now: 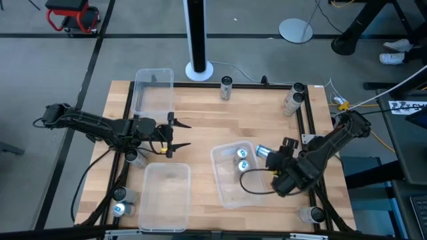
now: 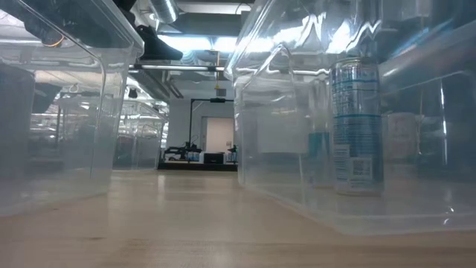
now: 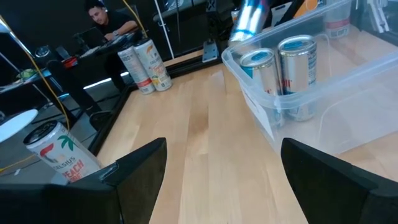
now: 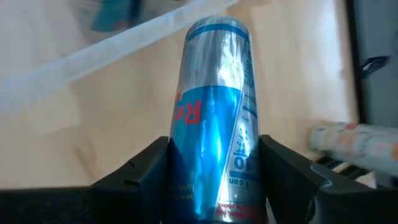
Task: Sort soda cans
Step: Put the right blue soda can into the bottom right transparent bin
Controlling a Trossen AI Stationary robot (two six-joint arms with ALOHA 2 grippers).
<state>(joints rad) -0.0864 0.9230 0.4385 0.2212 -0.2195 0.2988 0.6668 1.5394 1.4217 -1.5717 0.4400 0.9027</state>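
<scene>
Right wrist view showed the right end effector clenched on a blue-and-silver can, held lying over at the rim of the clear bin. Two like cans stood inside that bin near the held one. Risk judged: a tilted release could tip the can onto its side, or knock the two standing; a low carry could catch the bin's wall and shove it across the bench. Left end effector hung released and empty, well apart. More cans waited at the bench edges.
</scene>
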